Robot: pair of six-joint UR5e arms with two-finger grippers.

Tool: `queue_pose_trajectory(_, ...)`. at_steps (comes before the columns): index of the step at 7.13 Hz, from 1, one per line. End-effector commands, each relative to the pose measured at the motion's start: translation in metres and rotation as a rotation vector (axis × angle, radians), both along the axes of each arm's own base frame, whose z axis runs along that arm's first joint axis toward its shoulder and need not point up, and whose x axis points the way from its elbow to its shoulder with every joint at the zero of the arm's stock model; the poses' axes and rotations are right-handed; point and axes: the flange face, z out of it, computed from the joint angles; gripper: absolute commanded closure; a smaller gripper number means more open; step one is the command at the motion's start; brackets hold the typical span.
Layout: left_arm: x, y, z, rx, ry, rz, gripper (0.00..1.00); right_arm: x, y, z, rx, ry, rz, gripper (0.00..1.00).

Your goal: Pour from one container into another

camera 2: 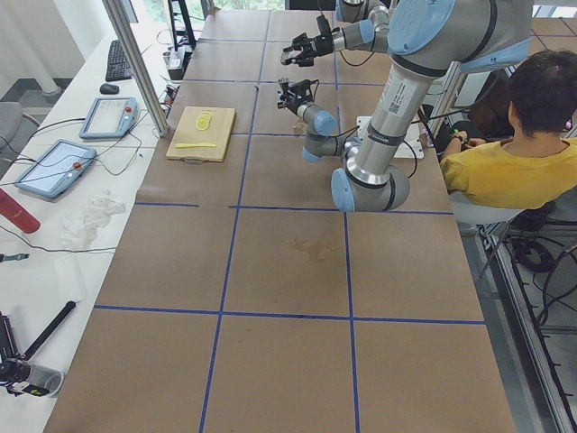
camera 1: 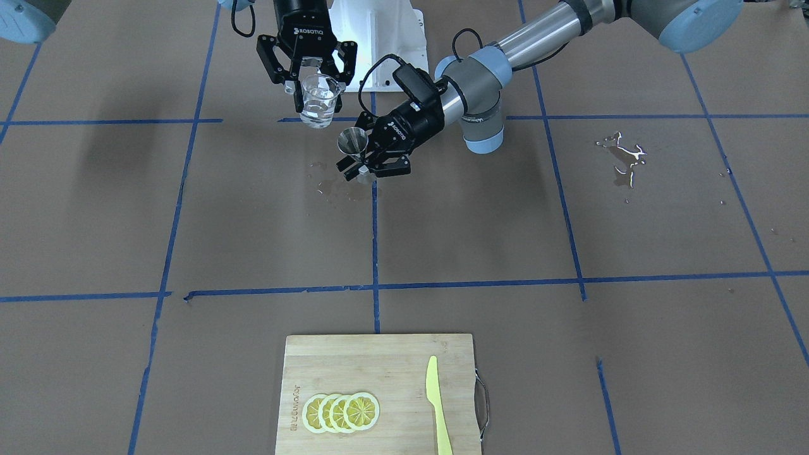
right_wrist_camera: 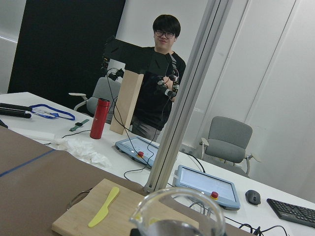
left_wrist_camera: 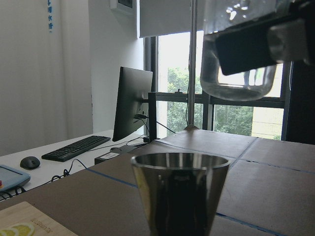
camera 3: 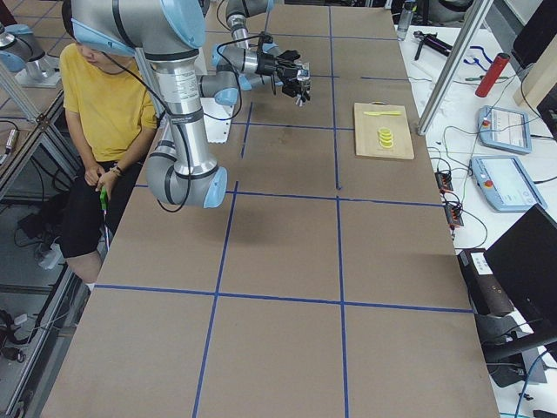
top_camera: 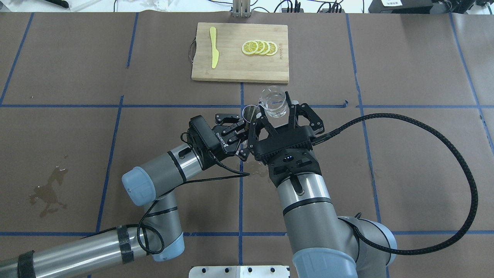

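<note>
Both held between jaws, glass cup (camera 1: 318,101), jigger (camera 1: 352,140)

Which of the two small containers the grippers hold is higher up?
The clear glass cup in the right gripper; the steel jigger in the left gripper sits lower.

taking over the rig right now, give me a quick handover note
Right pincer: shut on the glass cup, which is upright, has clear liquid in it and is held off the table.
Left pincer: shut on the jigger at its waist, upright, beside the cup and lower.
Done: both are gripped and close together.
Left: bring the cup's lip over the jigger's mouth, then tilt and pour. No pour is running.
Note: there is a wet patch on the table near the jigger.
</note>
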Motion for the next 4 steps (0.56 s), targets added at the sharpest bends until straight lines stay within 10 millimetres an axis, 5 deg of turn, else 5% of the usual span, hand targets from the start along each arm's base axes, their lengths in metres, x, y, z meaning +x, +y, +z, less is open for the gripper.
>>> queue_pose_trajectory(1, 0.0040, 0.0053, -0.0001, -0.002, 0.002, 0.006, 1.00, -0.0017, -0.0017, -0.0018, -0.002, 0.047, 0.001, 1.00)
queue_pose_trajectory(4, 0.0053, 0.0078, -0.0027, -0.002, 0.007, 0.008, 1.00, -0.0063, -0.0038, -0.0009, -0.010, 0.105, 0.004, 1.00)
